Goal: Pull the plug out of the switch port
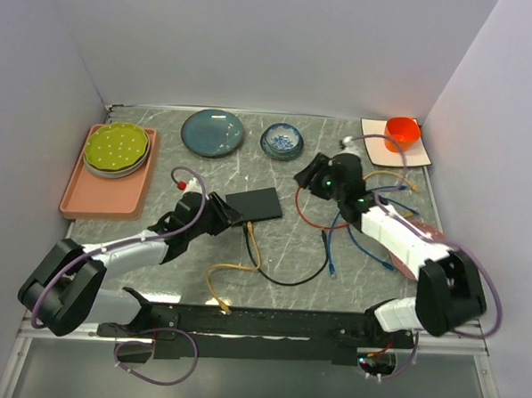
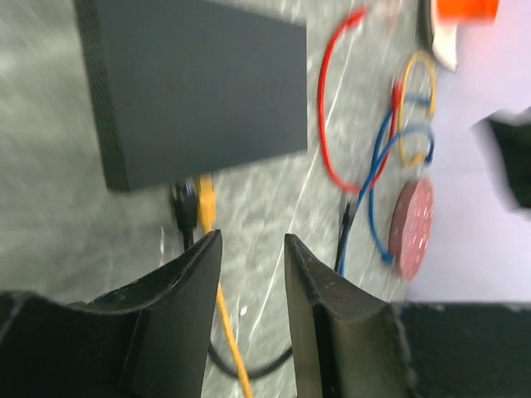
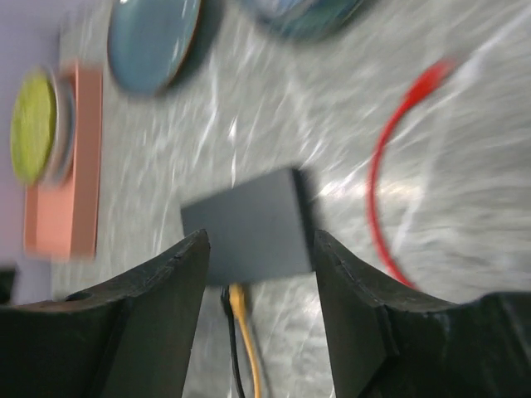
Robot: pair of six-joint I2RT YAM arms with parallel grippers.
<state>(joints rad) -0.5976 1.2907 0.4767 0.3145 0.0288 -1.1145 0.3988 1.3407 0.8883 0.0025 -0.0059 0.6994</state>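
Where the switch lies: switch [image 1: 257, 205] flat on the worktop [image 1: 250, 162], between the two tools, long axis running left to right with its right end tipped slightly away.
Plugs: yellow plug [image 2: 207, 203] and black plug [image 2: 184, 207], side by side in the switch's near long edge at its left end; both look seated.
Cables: yellow cable [image 1: 231, 268] and black cable [image 1: 290, 283] trail from that edge toward the arm bases.
Left tool [image 2: 250, 242]: just beside the switch's near-left corner, jaws a little apart, nothing between them; the plugs sit just ahead of its tips, slightly to one side.
Right tool [image 3: 259, 240]: off the switch's right end, on the far side, jaws wide apart and empty; it faces along the switch's top, with the plugs at the opposite end.
Nearer arm: left, by my reading; the right one is well apart from the plugs.
Key relation: the plugs point out of the near edge, square to the long axis, so the pull should run straight toward the bases.
Open question: which of the two plugs is meant cannot be told.
Risk: the switch looks light and unheld, so it may slide with the plug.
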